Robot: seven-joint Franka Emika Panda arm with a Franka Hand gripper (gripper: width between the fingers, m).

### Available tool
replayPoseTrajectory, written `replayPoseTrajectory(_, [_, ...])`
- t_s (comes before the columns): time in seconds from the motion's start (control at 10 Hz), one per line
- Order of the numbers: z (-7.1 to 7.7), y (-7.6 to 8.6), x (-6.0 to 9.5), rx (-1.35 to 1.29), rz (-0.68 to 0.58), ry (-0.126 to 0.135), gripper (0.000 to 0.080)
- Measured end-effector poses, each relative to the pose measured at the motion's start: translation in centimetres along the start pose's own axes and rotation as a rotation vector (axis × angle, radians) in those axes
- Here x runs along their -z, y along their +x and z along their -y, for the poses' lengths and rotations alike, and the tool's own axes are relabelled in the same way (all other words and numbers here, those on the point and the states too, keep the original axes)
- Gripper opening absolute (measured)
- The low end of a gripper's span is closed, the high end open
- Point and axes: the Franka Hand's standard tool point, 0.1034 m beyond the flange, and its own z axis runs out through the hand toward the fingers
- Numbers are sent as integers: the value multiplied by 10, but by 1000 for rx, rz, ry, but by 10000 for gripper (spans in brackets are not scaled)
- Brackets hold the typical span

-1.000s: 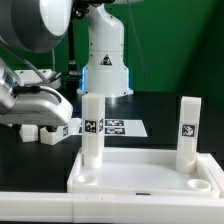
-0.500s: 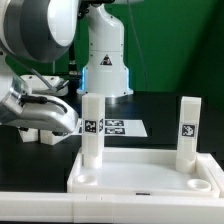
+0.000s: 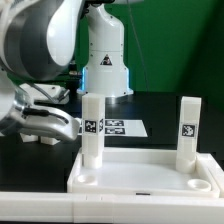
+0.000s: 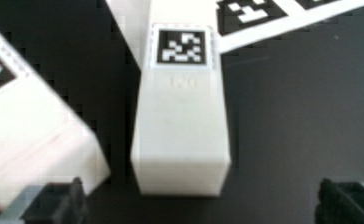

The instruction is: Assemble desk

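Exterior view: legs [image 3: 92,130] upright in tabletop [image 3: 140,183]

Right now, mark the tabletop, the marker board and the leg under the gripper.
Tabletop [image 3: 140,184], exterior view, front rim.
Marker board [image 3: 125,128], exterior view, tagged face.
Leg [image 4: 179,125], wrist view, plain middle of its upper face.

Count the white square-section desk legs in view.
4 legs: two upright in the white rimmed plastic tabletop's back sockets, two lying loose under the pincer, one only partly seen.
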Motion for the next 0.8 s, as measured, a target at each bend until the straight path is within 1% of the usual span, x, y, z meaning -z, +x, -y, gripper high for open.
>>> replayPoseTrajectory(0.2, [-3,0,-8,-12,5,1,649])
replayPoseTrajectory(0.6, [-1,1,-8,-11,-1,-3,649])
replayPoseTrajectory(0.8, [0,-2,-16,-12,-1,-7,649])
